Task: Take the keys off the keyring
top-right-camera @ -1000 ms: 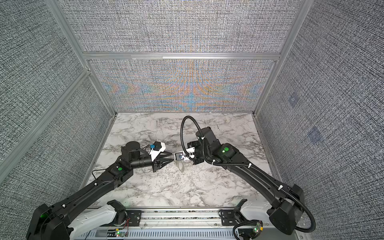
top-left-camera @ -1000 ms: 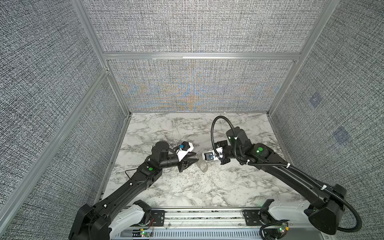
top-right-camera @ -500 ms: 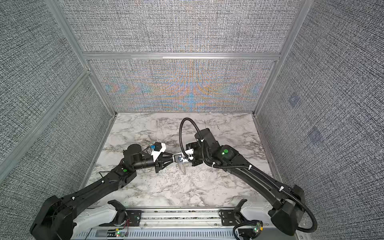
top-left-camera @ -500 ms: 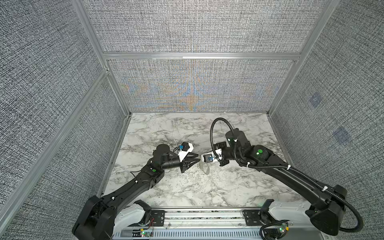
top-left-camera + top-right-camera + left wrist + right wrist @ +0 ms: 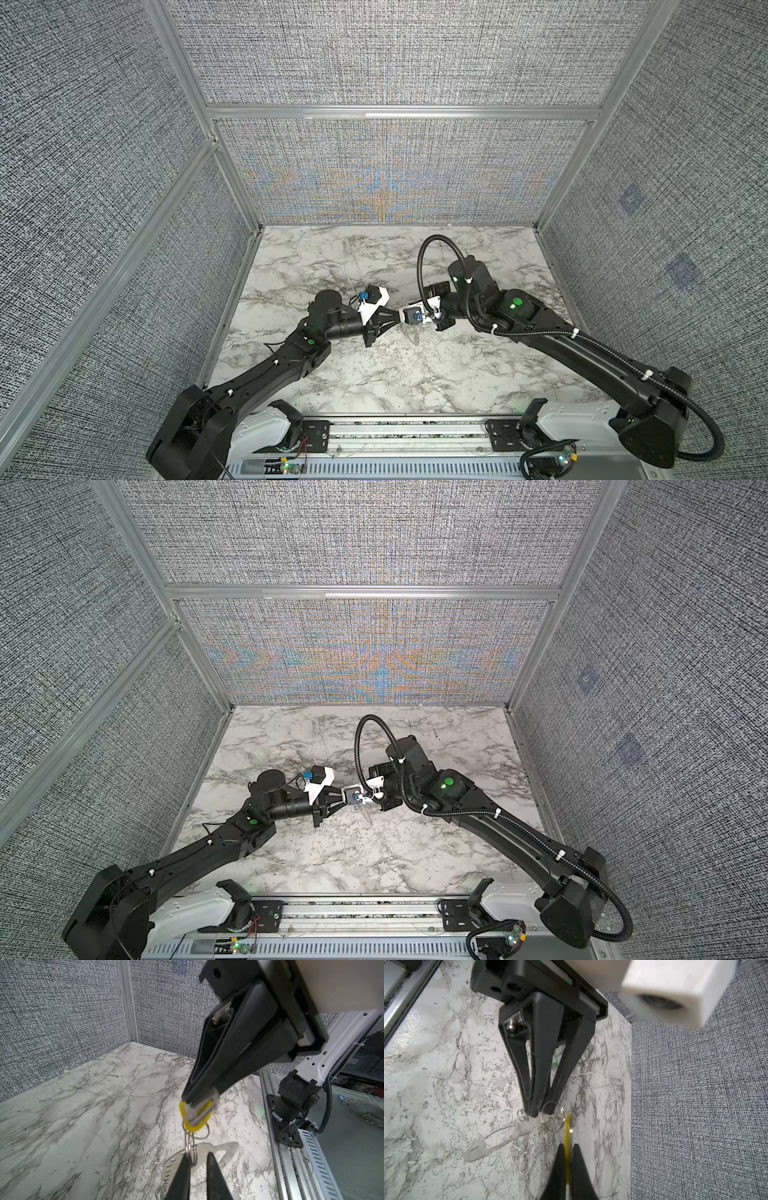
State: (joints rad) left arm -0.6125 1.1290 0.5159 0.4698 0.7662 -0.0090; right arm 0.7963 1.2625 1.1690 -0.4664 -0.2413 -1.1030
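Pinching the yellow-tagged key (image 5: 196, 1126) between pressed-together fingers, the right hand (image 5: 568, 1148) holds it above the bench (image 5: 374, 374). Fingers of the left hand (image 5: 540, 1112) stand narrowly apart at the wire rings (image 5: 188, 1142); whether they grip cannot be told. The keyring (image 5: 228, 1147) hangs from those rings below both hands, mid-bench.

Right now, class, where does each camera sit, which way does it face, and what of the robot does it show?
Top views: high above the arms' bases, facing down over the marble table toward the back wall; both arms show.
Left wrist: on the left arm, facing past its own fingers to the right gripper, shut on the yellow-tagged key.
Right wrist: on the right arm, facing past its own fingers to the left gripper.
Shared: both wrist views show that key and the keyring.
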